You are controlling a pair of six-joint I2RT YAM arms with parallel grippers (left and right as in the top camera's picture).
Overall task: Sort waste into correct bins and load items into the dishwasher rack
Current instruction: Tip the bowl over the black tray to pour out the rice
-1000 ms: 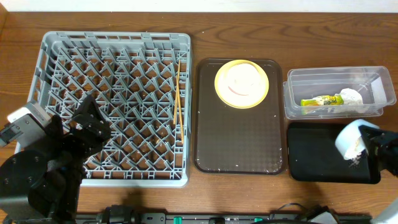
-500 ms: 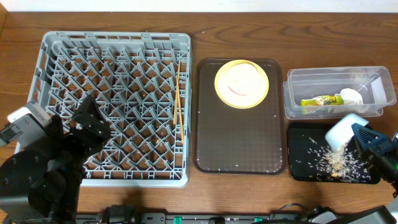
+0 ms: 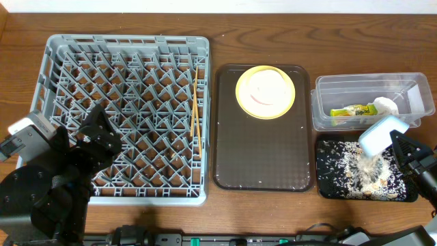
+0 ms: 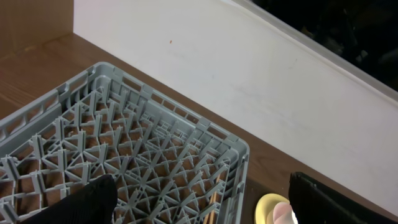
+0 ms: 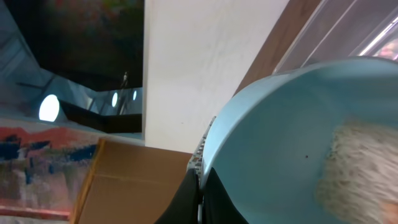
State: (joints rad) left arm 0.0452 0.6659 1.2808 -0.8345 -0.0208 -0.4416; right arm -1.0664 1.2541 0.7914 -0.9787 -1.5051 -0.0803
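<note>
Right end effector [image 3: 399, 145] clamped on light-blue bowl [image 3: 381, 134] rim, bowl tipped over black tray [image 3: 319, 164]. Risk: rice scraps [image 3: 355, 171] scattering past tray edge onto desk [image 3: 307, 34]; thin rim grip slipping.

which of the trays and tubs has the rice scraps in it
The shallow black tray, front right, strewn with white scraps; the clear tub holds a wrapper, the brown tray a plate.

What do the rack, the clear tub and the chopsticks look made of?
Rack: likely moulded plastic, matte grey; uniform colour, lattice of pegs. Clear tub: transparent plastic, slightly glossy; the wrapper shows through its wall. Chopsticks: probably wood or bamboo, pale tan, thin; too small to see grain.
</note>
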